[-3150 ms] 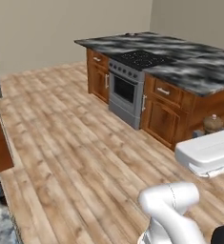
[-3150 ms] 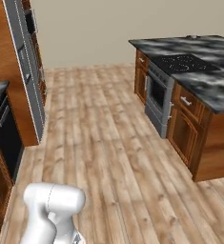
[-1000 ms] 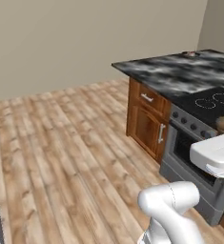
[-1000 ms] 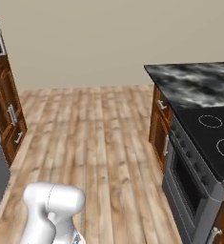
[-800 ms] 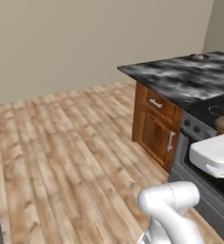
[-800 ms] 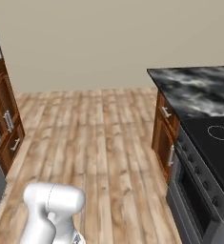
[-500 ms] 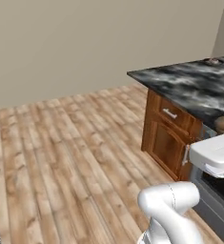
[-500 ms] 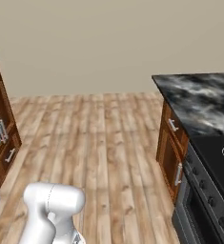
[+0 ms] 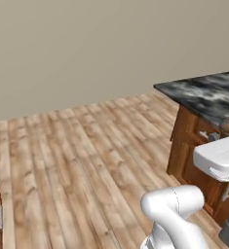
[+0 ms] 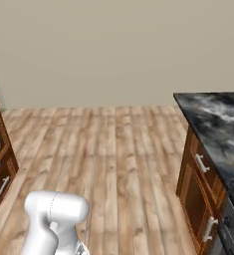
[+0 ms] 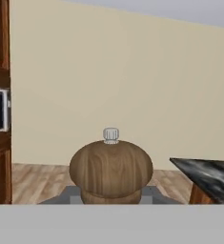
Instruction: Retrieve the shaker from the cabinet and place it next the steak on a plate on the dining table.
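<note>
One shaker [image 11: 111, 172] sits right in front of our hand camera, a rounded brown wooden dome with visible grain and a small pale ridged knob on top, and the gripper [image 11: 111, 195] has it pinched between the two dark fingertips [image 11: 71, 193] poking out on either side of it. Past it we see a plain beige wall and the corner of the dining table [image 11: 208, 175], glossy black-and-grey marbled stone on a reddish wood base. From the base cameras that table [image 9: 203, 95] edge runs along our right, with drawer fronts and grey bar handles [image 10: 202, 163] under it. Plenty of open plank floor [image 10: 108, 159] stretches ahead to the wall.
</note>
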Tool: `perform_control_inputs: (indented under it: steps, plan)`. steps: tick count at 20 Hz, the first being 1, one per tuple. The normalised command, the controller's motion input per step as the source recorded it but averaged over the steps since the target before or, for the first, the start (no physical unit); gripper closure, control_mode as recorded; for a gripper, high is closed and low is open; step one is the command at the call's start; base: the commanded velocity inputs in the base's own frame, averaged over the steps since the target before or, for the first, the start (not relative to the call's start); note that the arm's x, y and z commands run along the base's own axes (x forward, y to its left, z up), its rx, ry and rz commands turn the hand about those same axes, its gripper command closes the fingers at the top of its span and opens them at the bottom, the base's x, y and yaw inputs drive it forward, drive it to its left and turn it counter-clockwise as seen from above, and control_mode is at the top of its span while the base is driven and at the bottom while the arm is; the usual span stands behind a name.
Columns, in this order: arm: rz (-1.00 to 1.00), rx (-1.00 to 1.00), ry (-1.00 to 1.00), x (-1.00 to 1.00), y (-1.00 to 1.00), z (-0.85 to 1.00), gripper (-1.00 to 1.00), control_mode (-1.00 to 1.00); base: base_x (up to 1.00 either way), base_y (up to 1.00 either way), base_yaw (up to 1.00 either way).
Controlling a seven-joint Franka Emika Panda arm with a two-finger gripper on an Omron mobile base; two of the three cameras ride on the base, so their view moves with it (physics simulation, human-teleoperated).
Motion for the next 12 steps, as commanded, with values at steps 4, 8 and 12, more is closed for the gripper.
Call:
perform_control_inputs:
  steps: [4,8,12]
  plan:
    - [0.0,0.0,0.0,0.0,0.0,0.0,1.0,1.0,1.0,0.0,0.08]
    - [0.0,0.0,0.0,0.0,0.0,0.0,1.0,1.0,1.0,-0.16,0.02]
    - [0.0,0.0,0.0,0.0,0.0,0.0,1.0,1.0,1.0,-0.03,-0.17]
